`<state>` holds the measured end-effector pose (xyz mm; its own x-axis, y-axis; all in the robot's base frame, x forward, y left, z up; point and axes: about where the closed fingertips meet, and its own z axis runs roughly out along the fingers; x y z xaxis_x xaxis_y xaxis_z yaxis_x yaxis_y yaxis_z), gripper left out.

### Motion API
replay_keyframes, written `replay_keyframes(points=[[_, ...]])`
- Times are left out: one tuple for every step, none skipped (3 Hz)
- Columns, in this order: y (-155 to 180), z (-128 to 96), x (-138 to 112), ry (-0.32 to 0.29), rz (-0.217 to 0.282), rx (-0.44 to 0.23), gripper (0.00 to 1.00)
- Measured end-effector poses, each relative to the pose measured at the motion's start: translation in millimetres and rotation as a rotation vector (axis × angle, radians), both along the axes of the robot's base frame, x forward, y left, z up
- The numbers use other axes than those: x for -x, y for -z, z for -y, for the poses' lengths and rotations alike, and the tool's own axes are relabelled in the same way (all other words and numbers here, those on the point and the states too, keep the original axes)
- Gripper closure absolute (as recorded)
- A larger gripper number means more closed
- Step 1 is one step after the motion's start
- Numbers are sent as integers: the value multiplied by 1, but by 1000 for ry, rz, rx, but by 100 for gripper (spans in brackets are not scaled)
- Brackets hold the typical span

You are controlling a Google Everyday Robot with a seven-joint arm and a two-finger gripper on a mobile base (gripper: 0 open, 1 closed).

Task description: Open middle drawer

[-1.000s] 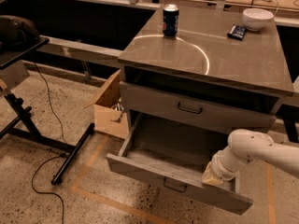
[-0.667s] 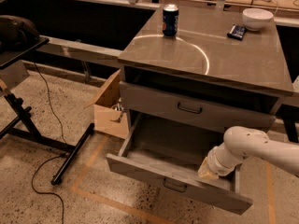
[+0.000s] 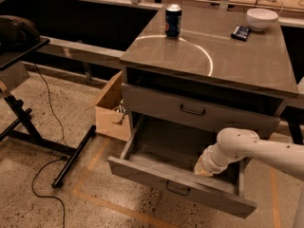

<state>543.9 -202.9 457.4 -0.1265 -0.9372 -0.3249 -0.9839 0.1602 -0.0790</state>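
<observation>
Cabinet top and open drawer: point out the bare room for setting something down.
Cabinet top: the front half is bare, from the can to the front edge; the back right is crowded by the bowl and dark packet. The middle drawer, pulled out, is bare at left and centre; the gripper sits low in its right side.

The one camera is looking down from high up in front of the grey cabinet [image 3: 228, 56], facing its drawer fronts at a slant. It is sitting near enough that cabinet and surrounding floor [image 3: 42, 198] are filling the frame. The gripper [image 3: 203, 167] is showing low right, tipping a white arm [image 3: 266, 151] that is entering from the right edge.
</observation>
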Motion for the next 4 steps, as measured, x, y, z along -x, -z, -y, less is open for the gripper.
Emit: replay_keyframes(points=[[18,-6,-9,6,-20,-2,100],[32,-5,-9,12,-68,7,100],[37,10,12,22,-122,21,100],[40,18,30,32,-165,42,100]])
